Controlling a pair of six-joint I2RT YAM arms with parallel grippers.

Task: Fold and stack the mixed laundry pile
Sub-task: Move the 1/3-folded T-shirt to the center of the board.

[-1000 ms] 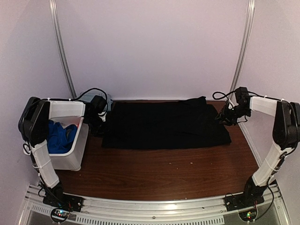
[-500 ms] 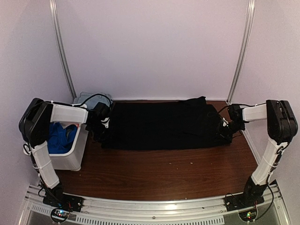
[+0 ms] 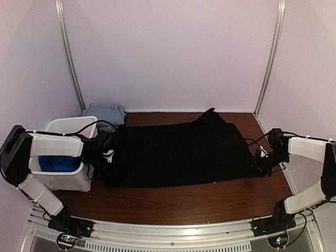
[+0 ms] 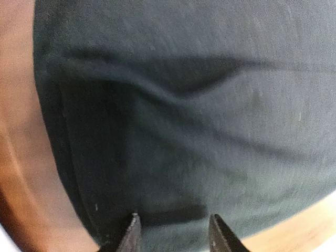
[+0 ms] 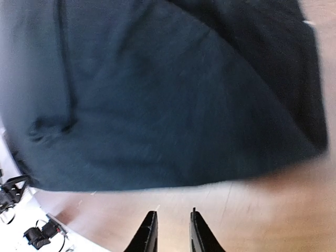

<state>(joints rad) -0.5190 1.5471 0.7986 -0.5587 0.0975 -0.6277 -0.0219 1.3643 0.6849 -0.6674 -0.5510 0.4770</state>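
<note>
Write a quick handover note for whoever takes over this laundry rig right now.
Left gripper: jaws apart at the black cloth's left edge; grip unclear.
Right gripper: slightly open over bare table, just off the cloth's right edge, holding nothing.
Things: black cloth spread flat mid-table; denim at the far-left corner; blue fabric in the bin.
Done: denim looks folded.
Left: fold the black cloth, stack it, then do the blue fabric.

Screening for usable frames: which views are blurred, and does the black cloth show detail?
Top external: evenly lit, sharp, though the large black cloth is nearly featureless. Left wrist: soft, folds visible. Right wrist: smeared, cloth edge against the brown wooden table blurred.
</note>
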